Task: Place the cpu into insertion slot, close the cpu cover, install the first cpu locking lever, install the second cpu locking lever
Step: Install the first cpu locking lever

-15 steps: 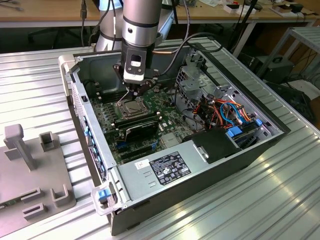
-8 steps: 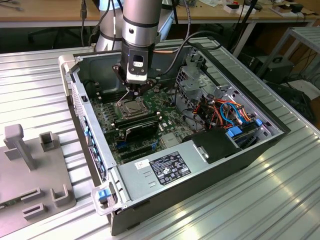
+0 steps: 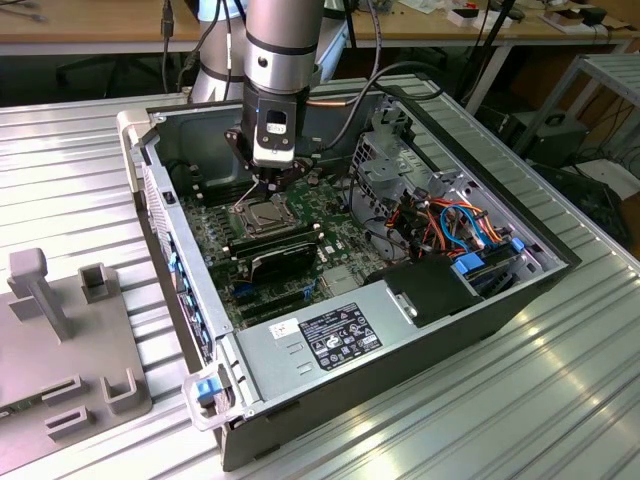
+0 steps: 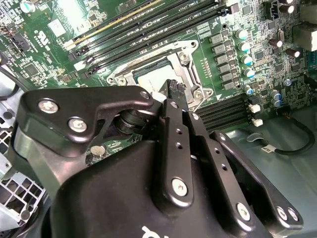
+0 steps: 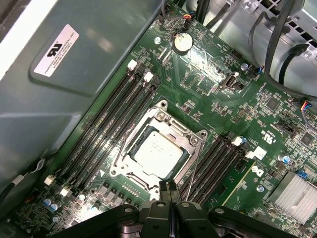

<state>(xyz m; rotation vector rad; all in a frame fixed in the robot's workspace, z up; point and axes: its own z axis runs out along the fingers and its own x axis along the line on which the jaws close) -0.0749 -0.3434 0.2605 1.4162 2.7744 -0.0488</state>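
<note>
The cpu [image 5: 155, 150], a silvery square chip, lies in the insertion slot [image 5: 115, 171] on the green motherboard [image 5: 208, 84]. The cpu cover [image 5: 172, 130], a silver frame, lies flat around the chip. A thin wire locking lever [image 5: 124, 144] stands raised at one side of the socket and a second lever [image 5: 194, 161] runs along the other; whether the second is latched I cannot tell. My gripper [image 5: 168, 185] is shut with nothing between its fingers, its tips just above the socket's edge. In the second wrist view the gripper [image 4: 174, 89] overlaps the socket and cpu [image 4: 150, 78]. In the exterior view the gripper [image 3: 272, 188] hangs over the socket [image 3: 264, 216].
Long black memory slots [image 5: 111, 121] flank the socket on both sides. The open case wall [image 3: 190, 290], the drive cage [image 3: 385, 165] with coloured cables [image 3: 455, 225] and the power supply [image 3: 330, 335] box in the space. A grey fixture [image 3: 60, 330] stands on the table at the exterior view's left.
</note>
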